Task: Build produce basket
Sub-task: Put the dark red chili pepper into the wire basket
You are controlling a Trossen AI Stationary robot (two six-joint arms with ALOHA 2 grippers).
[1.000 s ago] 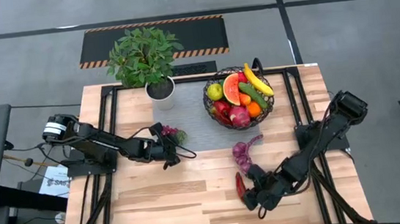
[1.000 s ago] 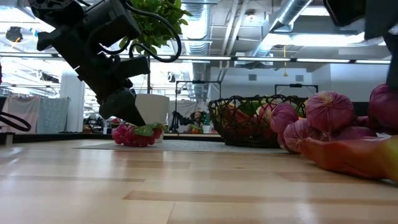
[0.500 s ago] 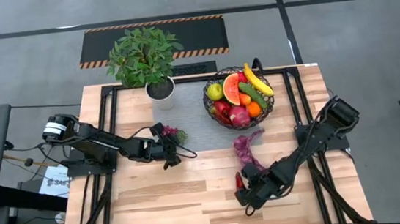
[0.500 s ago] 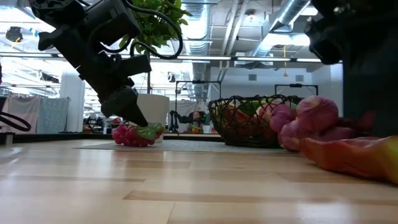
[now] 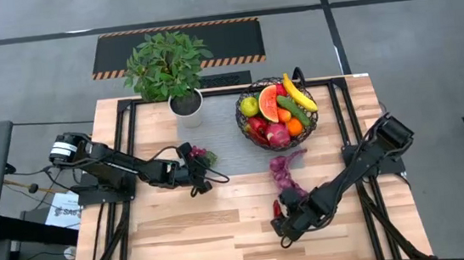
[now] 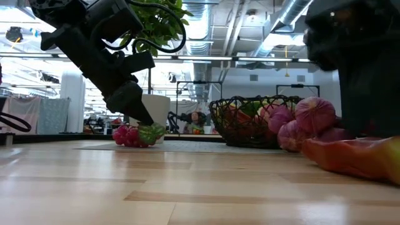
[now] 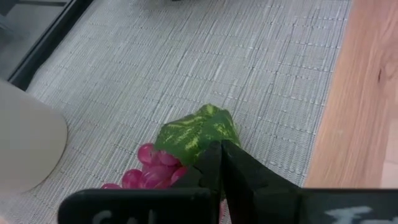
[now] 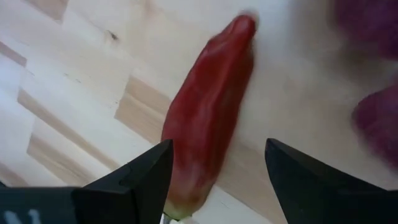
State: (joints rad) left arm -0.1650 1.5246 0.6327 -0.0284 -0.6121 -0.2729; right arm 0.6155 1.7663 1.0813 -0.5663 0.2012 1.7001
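On the grey mat (image 5: 230, 151), the left gripper (image 7: 219, 163) has its jaws clamped on the grapes' (image 7: 149, 167) leaf (image 7: 198, 132). Near the counter's (image 5: 192, 245) front, the right gripper (image 8: 216, 167) hovers over a red chilli (image 8: 208, 118), jaws apart. Produce fills the basket (image 5: 276, 113).

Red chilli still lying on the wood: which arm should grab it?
Right. The right gripper hangs open over the long red chilli, a finger on either side of it. The left gripper is shut on the leafy pink grape bunch by the white plant pot.

Basket (image 5: 276, 113) right of potted plant (image 5: 167, 72), grapes (image 5: 199, 156) on mat (image 5: 233, 154), chilli (image 5: 276, 214) on table (image 5: 208, 235)
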